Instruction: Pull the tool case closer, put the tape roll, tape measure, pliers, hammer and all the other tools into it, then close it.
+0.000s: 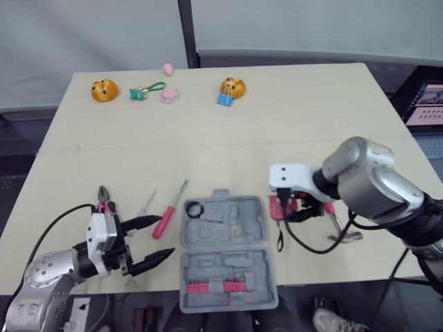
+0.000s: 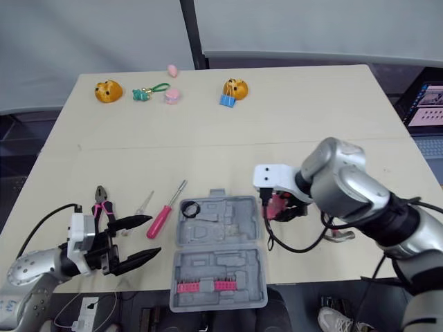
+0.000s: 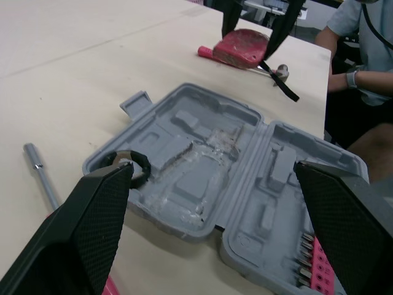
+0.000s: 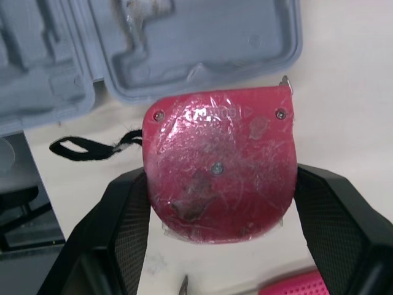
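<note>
The grey tool case (image 1: 225, 249) lies open near the table's front edge, with the black tape roll (image 1: 193, 209) in its far left corner. Just right of the case, my right gripper (image 1: 291, 206) is shut on the red tape measure (image 4: 218, 166), one finger on each side, and its black strap dangles in the air. The hammer (image 1: 339, 232) lies further right. Left of the case are a pink-handled screwdriver (image 1: 166, 218), a small clear one (image 1: 147, 203) and the pliers (image 1: 105, 197). My left gripper (image 1: 149, 242) hangs open and empty at the case's left side.
Along the far edge of the table sit two orange toys (image 1: 104, 90) (image 1: 232, 88), a green keychain (image 1: 147, 90) and small pink items (image 1: 169, 95). A screen (image 1: 426, 104) stands off the table's right side. A person (image 3: 362, 37) sits beyond the table in the left wrist view.
</note>
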You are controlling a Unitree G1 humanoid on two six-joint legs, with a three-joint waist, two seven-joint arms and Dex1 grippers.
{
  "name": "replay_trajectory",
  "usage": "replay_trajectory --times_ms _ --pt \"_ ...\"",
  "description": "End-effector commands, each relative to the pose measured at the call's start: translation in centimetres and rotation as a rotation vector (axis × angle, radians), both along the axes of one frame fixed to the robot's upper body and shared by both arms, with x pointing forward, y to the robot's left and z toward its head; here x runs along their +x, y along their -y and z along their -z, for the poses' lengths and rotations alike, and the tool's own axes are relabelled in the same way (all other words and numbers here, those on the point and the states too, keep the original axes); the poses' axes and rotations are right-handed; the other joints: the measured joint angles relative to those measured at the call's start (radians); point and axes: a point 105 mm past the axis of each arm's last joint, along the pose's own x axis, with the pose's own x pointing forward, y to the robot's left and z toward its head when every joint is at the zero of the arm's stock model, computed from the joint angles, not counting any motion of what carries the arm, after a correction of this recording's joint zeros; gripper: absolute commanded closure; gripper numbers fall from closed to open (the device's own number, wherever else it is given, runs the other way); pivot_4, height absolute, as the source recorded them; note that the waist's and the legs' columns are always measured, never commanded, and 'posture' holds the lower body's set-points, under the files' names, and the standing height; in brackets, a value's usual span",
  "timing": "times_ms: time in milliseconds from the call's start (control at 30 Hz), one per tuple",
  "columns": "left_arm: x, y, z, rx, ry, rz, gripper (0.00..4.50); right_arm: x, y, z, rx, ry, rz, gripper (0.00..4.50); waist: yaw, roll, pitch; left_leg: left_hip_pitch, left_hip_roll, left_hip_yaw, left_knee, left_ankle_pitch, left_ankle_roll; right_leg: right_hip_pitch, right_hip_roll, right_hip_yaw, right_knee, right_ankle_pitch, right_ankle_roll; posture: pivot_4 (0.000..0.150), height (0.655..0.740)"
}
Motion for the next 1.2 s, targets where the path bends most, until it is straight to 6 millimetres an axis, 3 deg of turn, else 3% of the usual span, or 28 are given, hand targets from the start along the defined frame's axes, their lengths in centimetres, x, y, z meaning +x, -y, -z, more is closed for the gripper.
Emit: replay_trajectory --times_ms 33,300,733,1200 --pt "-0.6 -0.3 -1.1 0.005 0.033 0.012 0.00 0.5 -1.7 0.1 0.013 0.023 0.027 1.50 -0.002 0.000 0.000 0.000 0.000 0.000 0.000 0.000 0.000 0.000 0.000 0.000 0.000 0.000 0.000 0.150 0.7121" --pt "-0.9 -1.2 -0.5 0.018 0.028 0.004 0.00 1.0 -4.2 1.5 0.008 0.024 0.003 1.50 -0.001 0.000 0.000 0.000 0.000 0.000 0.002 0.001 -0.001 0.000 0.000 0.000 0.003 0.000 0.000 0.150 0.7121" --pt "-1.1 -1.2 -0.2 0.016 0.035 0.008 0.00 1.9 -4.7 3.3 -0.019 0.029 -0.029 1.50 -0.018 0.000 0.000 0.001 0.000 0.001 0.002 0.001 -0.001 -0.001 0.000 0.000 0.005 0.000 0.000 0.150 0.7121" --pt "-1.2 0.0 -0.8 0.004 0.037 0.000 0.00 2.6 -5.9 3.7 -0.032 0.047 -0.101 1.50 -0.025 0.000 0.000 0.001 0.000 0.001 0.002 0.001 -0.001 -0.001 0.000 0.000 0.006 0.000 0.000 0.150 0.7121"
